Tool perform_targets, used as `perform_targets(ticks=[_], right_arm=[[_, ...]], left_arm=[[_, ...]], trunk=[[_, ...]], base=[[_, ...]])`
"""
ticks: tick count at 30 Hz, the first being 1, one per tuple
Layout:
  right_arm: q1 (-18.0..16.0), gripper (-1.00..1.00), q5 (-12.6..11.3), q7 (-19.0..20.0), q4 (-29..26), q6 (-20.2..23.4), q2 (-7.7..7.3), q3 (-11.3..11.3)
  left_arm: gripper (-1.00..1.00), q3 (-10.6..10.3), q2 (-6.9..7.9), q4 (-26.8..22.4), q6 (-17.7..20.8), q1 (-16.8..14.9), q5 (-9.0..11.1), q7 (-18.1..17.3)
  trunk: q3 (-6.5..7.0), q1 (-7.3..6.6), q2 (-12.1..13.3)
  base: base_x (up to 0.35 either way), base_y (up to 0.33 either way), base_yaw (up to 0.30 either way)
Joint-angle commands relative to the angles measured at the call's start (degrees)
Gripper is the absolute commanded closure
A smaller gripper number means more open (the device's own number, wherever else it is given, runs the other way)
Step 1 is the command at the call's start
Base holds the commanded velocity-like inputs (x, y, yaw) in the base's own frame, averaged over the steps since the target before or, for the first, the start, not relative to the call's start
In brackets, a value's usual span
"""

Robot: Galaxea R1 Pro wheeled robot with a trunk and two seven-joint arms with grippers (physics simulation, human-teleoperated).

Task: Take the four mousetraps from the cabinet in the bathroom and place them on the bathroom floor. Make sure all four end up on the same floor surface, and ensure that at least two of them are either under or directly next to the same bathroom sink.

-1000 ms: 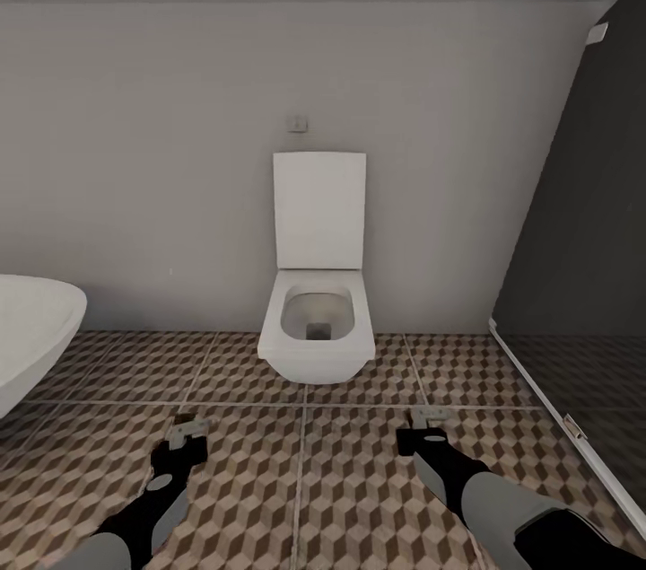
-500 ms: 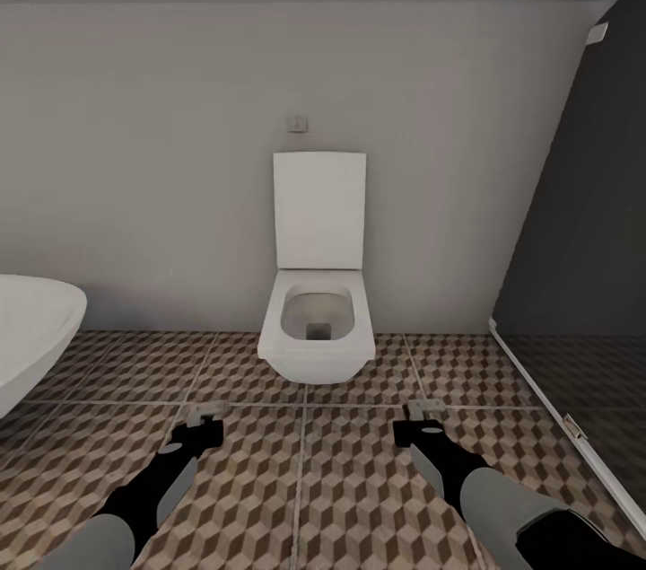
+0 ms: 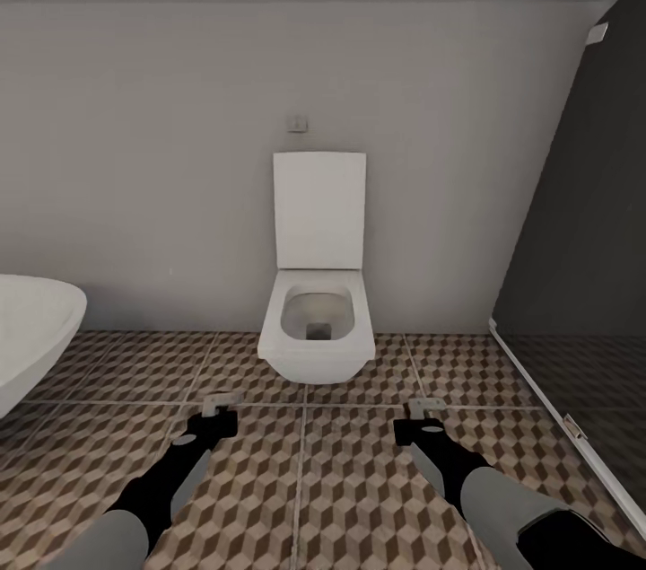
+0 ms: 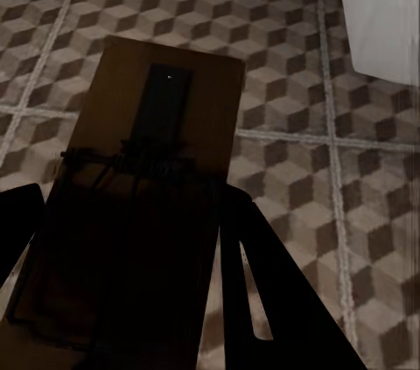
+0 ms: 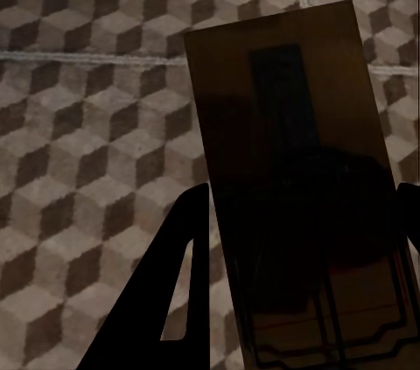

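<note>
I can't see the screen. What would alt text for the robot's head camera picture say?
Two black-and-grey robot arms reach forward low over the bathroom floor, the left gripper and right gripper each carrying a small mousetrap. Ahead, a white toilet with raised lid stands against a grey wall, a white sink edge at left.

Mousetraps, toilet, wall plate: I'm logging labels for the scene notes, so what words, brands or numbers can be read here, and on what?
None can be read.
Left mousetrap: bare wood and wire, no print.
Right mousetrap: too dark to show any mark.
Toilet: plain white.
Small wall plate: too small to tell.
</note>
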Motion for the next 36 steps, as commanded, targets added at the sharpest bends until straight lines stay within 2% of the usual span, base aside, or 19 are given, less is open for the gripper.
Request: perform_targets(ticks=[1, 7, 19, 28, 36], right_arm=[[-0.02, 1.00, -0.50, -0.40, -0.16, 0.32, -0.02, 0.46], [-0.02, 1.00, -0.50, -0.71, -0.23, 0.32, -0.02, 0.44], [-0.02, 1.00, -0.50, -0.74, -0.24, 0.25, -0.02, 0.44], [-0.02, 1.00, -0.50, -0.74, -0.24, 0.24, -0.02, 0.44], [-0.02, 1.00, -0.50, -0.74, -0.24, 0.28, -0.05, 0.37]], left_arm=[[1.00, -0.45, -0.15, -0.19, 0.31, -0.02, 0.39, 0.55], [1.00, -0.43, -0.70, -0.29, 0.36, -0.02, 0.42, 1.14], [1.00, -0.10, -0.72, -0.41, 0.24, -0.02, 0.39, 1.27], [1.00, 0.14, -0.80, -0.49, -0.28, -0.02, 0.47, 1.62], [1.00, 0.15, -0.79, -0.50, -0.17, -0.02, 0.62, 1.69]], trunk=[[-0.06, -0.01, -0.02], [-1.16, 0.12, -0.09], [-3.82, 0.43, -0.25], [-3.82, 0.43, -0.25], [-5.59, 0.63, -0.36]], base=[[0.000, 0.000, 0.000], [0.000, 0.000, 0.000], [0.000, 0.000, 0.000], [0.000, 0.000, 0.000], [0.000, 0.000, 0.000]])
